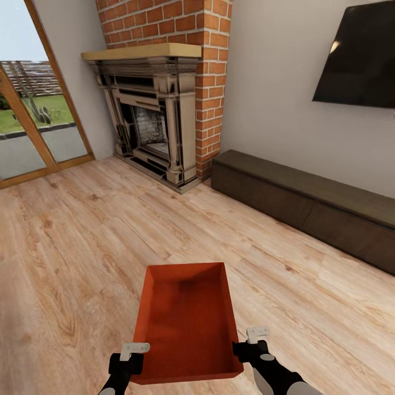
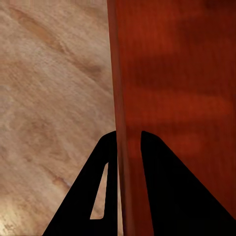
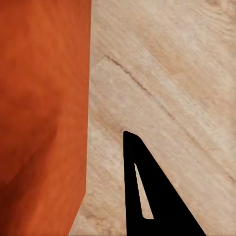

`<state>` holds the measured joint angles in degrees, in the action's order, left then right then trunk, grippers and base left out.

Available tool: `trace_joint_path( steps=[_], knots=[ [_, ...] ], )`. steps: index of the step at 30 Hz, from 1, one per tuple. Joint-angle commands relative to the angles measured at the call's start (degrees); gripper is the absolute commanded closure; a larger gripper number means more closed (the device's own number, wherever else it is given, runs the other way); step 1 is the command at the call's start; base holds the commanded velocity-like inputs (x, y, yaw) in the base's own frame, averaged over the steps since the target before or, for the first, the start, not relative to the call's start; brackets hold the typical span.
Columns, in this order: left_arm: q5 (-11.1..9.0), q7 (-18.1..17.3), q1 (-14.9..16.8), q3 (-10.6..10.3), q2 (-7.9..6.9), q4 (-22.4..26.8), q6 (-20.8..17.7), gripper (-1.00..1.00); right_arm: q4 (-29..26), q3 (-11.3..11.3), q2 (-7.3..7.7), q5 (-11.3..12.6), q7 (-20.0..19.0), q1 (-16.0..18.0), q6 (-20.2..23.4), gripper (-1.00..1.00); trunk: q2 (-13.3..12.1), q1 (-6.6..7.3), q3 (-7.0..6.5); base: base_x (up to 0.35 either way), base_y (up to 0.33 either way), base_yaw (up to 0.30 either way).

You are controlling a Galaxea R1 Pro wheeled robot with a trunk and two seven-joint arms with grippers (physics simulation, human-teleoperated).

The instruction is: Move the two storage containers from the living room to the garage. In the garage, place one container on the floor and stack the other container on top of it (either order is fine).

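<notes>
Head view: one storage container (image 1: 186,321) held above the wood floor (image 1: 71,247) between left gripper (image 1: 129,362) and right gripper (image 1: 248,346), fireplace (image 1: 151,118) far ahead.

Left wrist view: fingers (image 2: 162,187) clamp the container wall.

Right wrist view: one finger (image 3: 147,196) shows beside the container; grip cannot be told.

We see an orange-red storage container (image 1: 186,323) held above pale wood-plank floor (image 1: 71,247). Beyond it, a red-brick chimney (image 1: 211,82) frames a grey fireplace (image 1: 151,120); right of the chimney, a dark-brown cabinet (image 1: 307,203) beneath a black TV (image 1: 356,55).

head high, wrists close, sharing container (image 1: 186,321)
</notes>
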<state>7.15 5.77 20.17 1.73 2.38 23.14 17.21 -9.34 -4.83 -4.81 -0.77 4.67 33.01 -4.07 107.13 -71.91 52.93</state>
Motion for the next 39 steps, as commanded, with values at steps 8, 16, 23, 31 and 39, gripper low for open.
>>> trace_joint_path(
  steps=[8, 16, 23, 31, 39],
  knots=[
    [0.4, 0.8, 0.0, 1.0, -0.01, 0.1, 0.2, 1.00, 0.1, 0.2, 0.33, -0.2, 0.7, 0.0, -0.2, 1.00, 0.0, 0.01, -0.71, 0.000, 0.000, 0.000],
    [0.4, 0.8, 0.0, 1.0, -0.01, 0.1, 0.2, 1.00, 0.1, 0.2, 0.33, -0.2, 0.6, 0.0, -0.2, 1.00, -2.8, 1.54, -2.34, 0.000, 0.000, 0.000],
    [0.4, 0.8, 0.0, 1.0, -0.01, 0.1, 0.2, 1.00, 0.1, 0.2, 0.33, -0.3, 0.6, 0.0, -0.2, 1.00, -5.6, 3.08, -3.61, 0.000, 0.000, 0.000],
    [0.4, 0.8, 0.0, 1.0, -0.01, 0.1, 0.2, 1.00, 0.1, 0.2, 0.33, -0.2, 0.6, 0.0, -0.2, 1.00, -8.0, 4.40, -4.69, 0.000, 0.000, 0.000],
    [0.4, 0.8, 0.0, 1.0, -0.01, 0.1, 0.4, 1.00, 0.1, 0.2, 0.33, -0.3, 0.6, 0.0, -0.2, 1.00, -8.0, 4.40, -4.69, 0.000, 0.000, 0.000]
  ],
)
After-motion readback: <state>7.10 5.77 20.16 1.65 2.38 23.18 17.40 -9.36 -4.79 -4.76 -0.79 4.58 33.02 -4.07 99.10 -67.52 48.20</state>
